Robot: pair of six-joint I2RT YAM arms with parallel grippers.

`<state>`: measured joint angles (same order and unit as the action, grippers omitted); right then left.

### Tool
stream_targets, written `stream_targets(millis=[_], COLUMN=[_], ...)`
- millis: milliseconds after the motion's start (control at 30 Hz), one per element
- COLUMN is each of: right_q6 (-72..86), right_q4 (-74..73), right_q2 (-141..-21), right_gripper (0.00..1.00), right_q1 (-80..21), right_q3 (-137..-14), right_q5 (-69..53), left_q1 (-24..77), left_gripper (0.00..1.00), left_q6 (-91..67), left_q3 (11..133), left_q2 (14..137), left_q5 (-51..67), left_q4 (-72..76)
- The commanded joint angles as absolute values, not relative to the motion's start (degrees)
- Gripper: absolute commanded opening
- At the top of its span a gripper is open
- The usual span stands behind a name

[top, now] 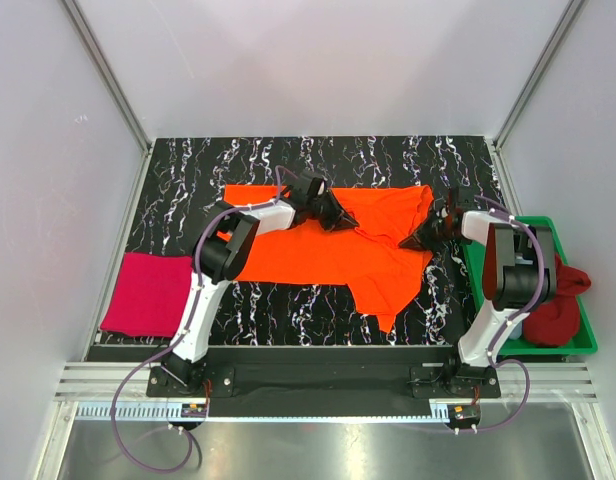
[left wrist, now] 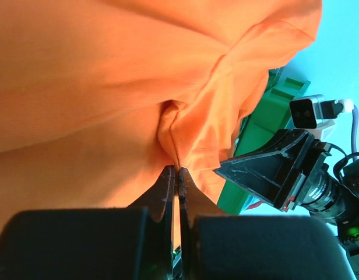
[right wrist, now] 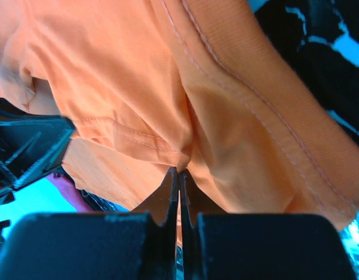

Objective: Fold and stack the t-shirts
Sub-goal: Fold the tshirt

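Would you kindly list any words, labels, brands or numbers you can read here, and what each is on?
No text is readable in any view.
The small orange tags below the arm bases are too small to read.
The bright orange cloth t-shirt, the magenta-pink cloth t-shirt and the green plastic tray show no print.

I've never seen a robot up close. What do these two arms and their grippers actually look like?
Both the left arm and right arm are slim white tubes joined by chunky black joints, on black base plates. A thin purplish cable loops from each base. The left gripper and right gripper are matt black, with two flat wedge-shaped fingers tapering to points.
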<state>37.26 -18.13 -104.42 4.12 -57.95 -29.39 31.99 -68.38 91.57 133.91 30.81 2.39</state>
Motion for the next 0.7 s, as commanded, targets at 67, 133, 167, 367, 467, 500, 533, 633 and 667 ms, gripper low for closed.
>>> stream_targets(millis=[67,133,167,367,467,500,533,633,667], right_q6=[35.6,35.9,36.0,35.8,35.8,35.6,35.6,35.5,35.5], right_q4=[-22.3,-23.0,-23.2,-24.7,-24.9,-24.8,-24.7,-24.7,-24.6], right_q2=[-98.0,-95.3,-94.6,-91.3,-91.0,-90.9,-91.1,-91.2,-91.5], right_gripper=[0.00,0.00,0.00,0.00,0.00,0.00,0.00,0.00,0.00], right_q1=[4.0,4.0,4.0,4.0,4.0,3.9,3.9,3.9,4.0], right_q3=[-58.7,-57.6,-57.2,-55.3,-53.8,-53.0,-52.7,-51.6,-51.4], right_q5=[-28.1,-28.1,-28.0,-28.2,-28.0,-28.0,-28.0,-27.9,-27.9], left_q1=[32.3,32.3,32.3,32.3,32.2,32.2,32.2,31.8,31.6], left_gripper=[0.00,0.00,0.00,0.00,0.00,0.00,0.00,0.00,0.00], left_q6=[-65.4,-65.4,-65.4,-65.1,-65.0,-64.9,-64.6,-63.6,-63.2], left_q3=[95.3,94.7,94.6,94.0,92.6,92.1,92.0,92.5,92.8], left_q2=[131.0,130.3,129.9,129.5,128.6,128.3,128.2,128.4,128.5], left_q5=[30.2,30.1,30.4,32.0,31.4,31.3,31.2,31.6,31.6], left_q4=[-1.4,-1.8,-1.9,-3.4,-3.8,-4.1,-4.5,-5.4,-6.0])
